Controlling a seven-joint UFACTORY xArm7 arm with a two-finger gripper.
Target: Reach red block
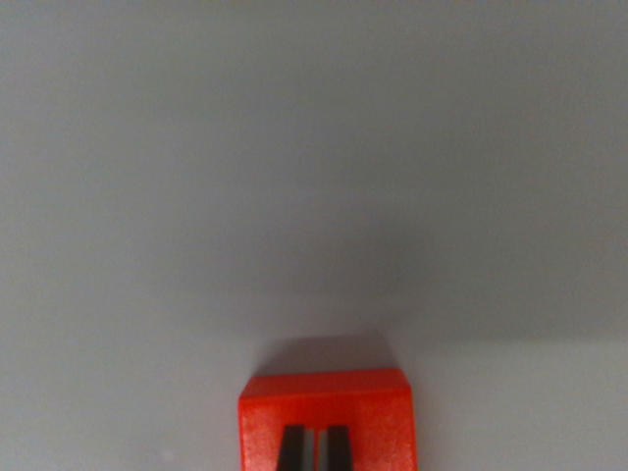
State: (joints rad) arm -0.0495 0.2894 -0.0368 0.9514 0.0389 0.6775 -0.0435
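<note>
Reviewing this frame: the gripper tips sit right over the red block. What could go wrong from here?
1. The fingertips look nearly closed over the red block; descending further could press onto its top instead of straddling it.
2. The block sits at the wrist view's bottom edge, partly cut off, so its near side cannot be checked and alignment errors may go unnoticed.
3. The plain grey surface gives no height cue, so contact may come harder than expected.

Only the red block [329, 417] stands on the bare grey surface [314, 177].
</note>
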